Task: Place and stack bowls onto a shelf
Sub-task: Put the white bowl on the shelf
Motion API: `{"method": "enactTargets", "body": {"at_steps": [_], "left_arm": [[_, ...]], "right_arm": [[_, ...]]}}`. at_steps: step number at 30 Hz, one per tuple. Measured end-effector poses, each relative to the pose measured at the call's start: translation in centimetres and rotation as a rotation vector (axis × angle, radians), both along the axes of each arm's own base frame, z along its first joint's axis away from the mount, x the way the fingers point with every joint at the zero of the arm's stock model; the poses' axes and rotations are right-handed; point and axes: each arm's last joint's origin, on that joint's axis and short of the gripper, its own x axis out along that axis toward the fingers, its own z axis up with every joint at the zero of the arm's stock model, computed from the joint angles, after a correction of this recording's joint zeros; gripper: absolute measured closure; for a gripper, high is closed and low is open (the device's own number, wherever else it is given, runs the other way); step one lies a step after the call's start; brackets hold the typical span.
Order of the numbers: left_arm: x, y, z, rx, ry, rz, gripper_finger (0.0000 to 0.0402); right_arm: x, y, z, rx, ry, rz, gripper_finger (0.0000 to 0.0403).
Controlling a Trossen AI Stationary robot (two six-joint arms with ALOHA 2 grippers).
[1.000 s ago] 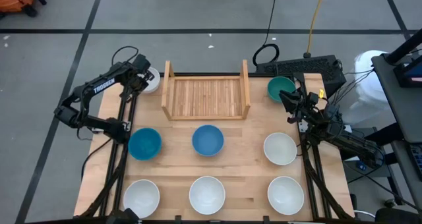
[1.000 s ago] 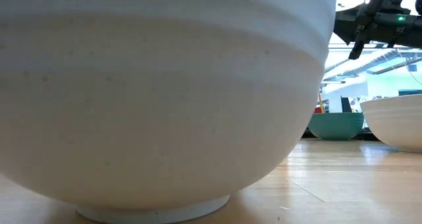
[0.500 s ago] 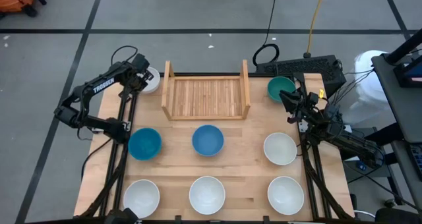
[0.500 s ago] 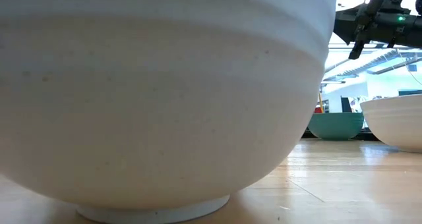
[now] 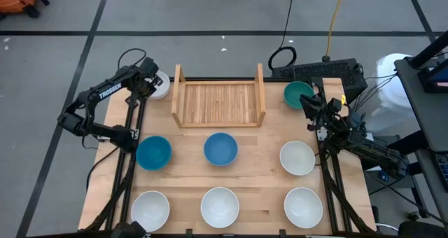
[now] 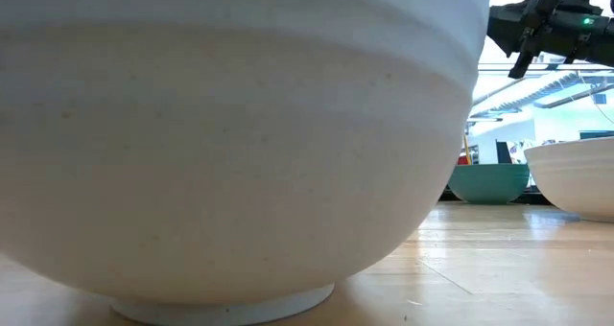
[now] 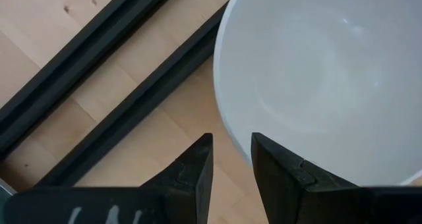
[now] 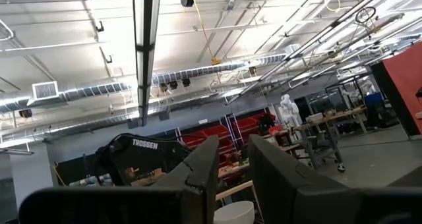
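White bowl [image 7: 316, 79] at the desk's far-left corner sits under your left gripper [image 5: 150, 82], jaws released astride its rim; right gripper [image 5: 313, 106] hovers beside the green bowl [image 5: 297, 92], jaws seemingly parted, shelf [image 5: 218, 102] bare.

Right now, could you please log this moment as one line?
left gripper: jaws at white bowl rim | right gripper: beside green bowl | shelf: no bowls

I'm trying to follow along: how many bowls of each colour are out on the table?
Small round white bowls: 5, one partly hidden under the left gripper
Small round bright blue bowls: 2
Small round dark green bowl: 1
Total: 8 bowls
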Motion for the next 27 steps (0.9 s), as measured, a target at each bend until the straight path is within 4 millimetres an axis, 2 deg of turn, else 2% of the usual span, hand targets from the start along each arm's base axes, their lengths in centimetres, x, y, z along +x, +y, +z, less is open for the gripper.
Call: {"method": "enactTargets", "body": {"at_steps": [10, 21, 24, 27], "left_arm": [[-0.4, -1.0, -2.6, -0.048, 0.001, -0.004, 0.0293], [-0.4, -0.9, -2.8, -0.043, -0.002, -0.059, 0.0295], [-0.4, -0.9, -2.8, -0.043, -0.001, -0.064, 0.0314], [-0.4, -0.9, -2.8, -0.045, 0.005, -0.090, 0.0353]], "right_arm": [[0.0, 0.0, 0.0, 0.000, 0.000, 0.000, 0.0325], [0.0, 0.0, 0.0, 0.000, 0.000, 0.000, 0.0325], [0.0, 0.0, 0.0, 0.000, 0.000, 0.000, 0.0325], [0.0, 0.0, 0.0, 0.000, 0.000, 0.000, 0.0325]]}}
